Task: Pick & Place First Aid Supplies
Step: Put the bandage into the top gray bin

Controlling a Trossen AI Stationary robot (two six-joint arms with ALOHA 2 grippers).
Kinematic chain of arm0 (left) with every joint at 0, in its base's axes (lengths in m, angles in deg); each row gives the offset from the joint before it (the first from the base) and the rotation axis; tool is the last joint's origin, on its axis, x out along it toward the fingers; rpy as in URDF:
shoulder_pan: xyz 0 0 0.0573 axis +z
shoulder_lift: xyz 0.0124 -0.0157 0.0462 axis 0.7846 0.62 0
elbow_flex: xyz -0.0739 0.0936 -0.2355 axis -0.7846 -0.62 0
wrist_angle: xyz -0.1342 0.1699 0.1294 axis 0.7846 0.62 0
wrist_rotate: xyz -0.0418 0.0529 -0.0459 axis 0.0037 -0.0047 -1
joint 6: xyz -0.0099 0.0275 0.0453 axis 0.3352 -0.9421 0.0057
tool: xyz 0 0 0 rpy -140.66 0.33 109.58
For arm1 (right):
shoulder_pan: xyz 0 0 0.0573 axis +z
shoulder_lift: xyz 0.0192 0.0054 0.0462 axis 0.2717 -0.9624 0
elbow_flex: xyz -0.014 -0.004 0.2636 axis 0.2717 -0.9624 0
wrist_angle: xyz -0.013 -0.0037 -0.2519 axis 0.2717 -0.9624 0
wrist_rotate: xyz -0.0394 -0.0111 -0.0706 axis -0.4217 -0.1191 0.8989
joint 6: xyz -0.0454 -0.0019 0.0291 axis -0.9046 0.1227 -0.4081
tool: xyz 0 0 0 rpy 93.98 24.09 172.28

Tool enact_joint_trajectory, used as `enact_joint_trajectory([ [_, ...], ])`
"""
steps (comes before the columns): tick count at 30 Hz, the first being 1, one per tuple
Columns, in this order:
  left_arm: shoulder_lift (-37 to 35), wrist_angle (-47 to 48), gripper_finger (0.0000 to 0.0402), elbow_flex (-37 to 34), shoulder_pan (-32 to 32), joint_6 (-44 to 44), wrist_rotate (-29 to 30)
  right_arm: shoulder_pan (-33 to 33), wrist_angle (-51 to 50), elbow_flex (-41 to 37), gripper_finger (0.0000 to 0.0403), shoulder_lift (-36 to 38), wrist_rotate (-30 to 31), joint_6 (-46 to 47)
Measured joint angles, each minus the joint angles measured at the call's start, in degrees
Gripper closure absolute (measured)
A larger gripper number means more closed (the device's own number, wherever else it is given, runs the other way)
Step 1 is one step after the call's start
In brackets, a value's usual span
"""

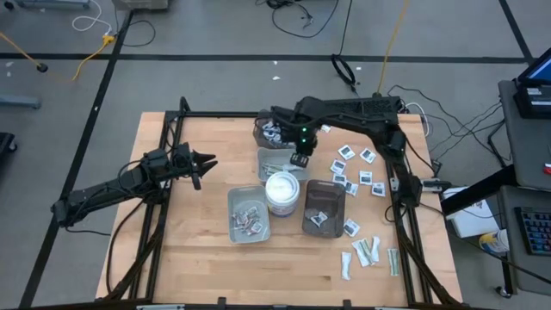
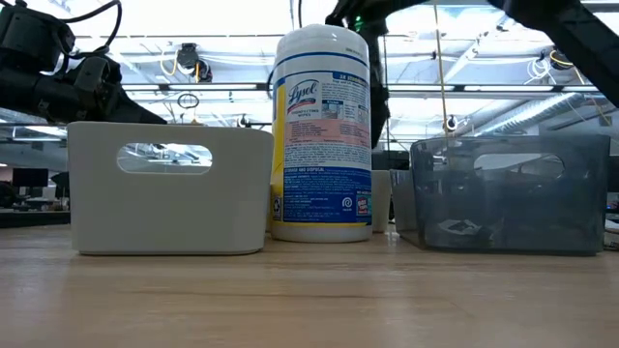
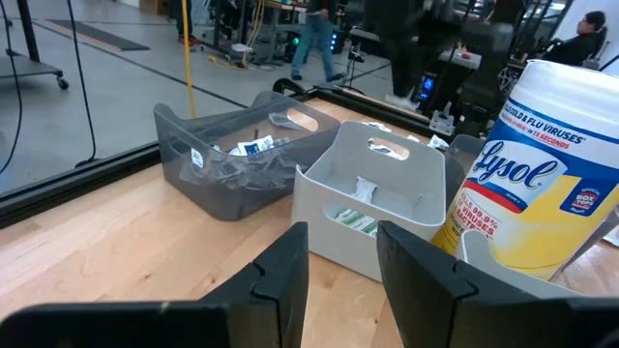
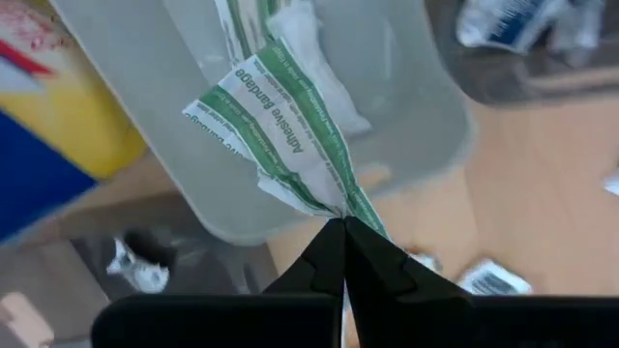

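Note:
My right gripper (image 1: 300, 159) hangs over the light grey tray (image 1: 274, 164) behind the white tub (image 1: 282, 191). It is shut on a green-and-white bandage strip (image 4: 280, 126). More strips lie in that tray (image 3: 353, 220). Square white packets (image 1: 355, 168) and pale green strips (image 1: 363, 251) lie loose on the table's right side. Other packets fill the dark far tray (image 1: 270, 131), the near grey tray (image 1: 248, 217) and the dark right tray (image 1: 324, 208). My left gripper (image 1: 209, 164) waits open at the table's left, level, with nothing between its fingers (image 3: 290, 271). My right gripper pinches the strip's crumpled end (image 4: 329, 198) between its two fingertips, coming from above and pointing down. The strip hangs below the fingers, clear of the light grey tray (image 4: 406, 145). Whether one strip or two are caught, I cannot tell.
The tub (image 2: 322, 135) stands upright among the trays, taller than all of them. A black frame (image 1: 172, 120) borders the wooden tabletop. Bare wood (image 1: 198, 258) lies along the near edge and at the left. People (image 3: 314, 43) show in the room beyond the table.

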Motion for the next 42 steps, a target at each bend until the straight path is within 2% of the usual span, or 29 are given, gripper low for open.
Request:
enact_joint_trajectory([
  [10, 0.00, 0.00, 0.0273, 0.02, -0.01, 0.00, 0.00, 0.99, 5.78, -0.36, 0.0403, -5.25, -1.78, -3.43],
  [19, 0.00, 0.00, 0.0273, 0.00, 0.00, 0.00, 0.00, 1.03, 7.53, -0.39, 0.0396, -6.09, -2.95, -4.27],
  [23, 0.00, 0.00, 0.0273, 0.01, -0.01, 0.00, 0.00, 1.01, 7.81, -0.39, 0.0361, -6.11, -2.94, -4.09],
  [31, 0.00, 0.00, 0.0273, 0.01, -0.01, 0.01, 0.00, 1.16, 8.58, -0.39, 0.0238, -6.05, -2.57, -3.68],
  [35, 0.00, 0.00, 0.0273, 0.00, 0.00, 0.00, 0.00, 0.15, 8.46, -0.47, 0.0216, -3.61, 0.40, 4.82],
  [42, 0.00, -0.01, 0.0273, 0.01, -0.01, 0.00, 0.00, -0.71, 6.75, -0.45, 0.0229, 0.25, 1.97, 22.19],
])
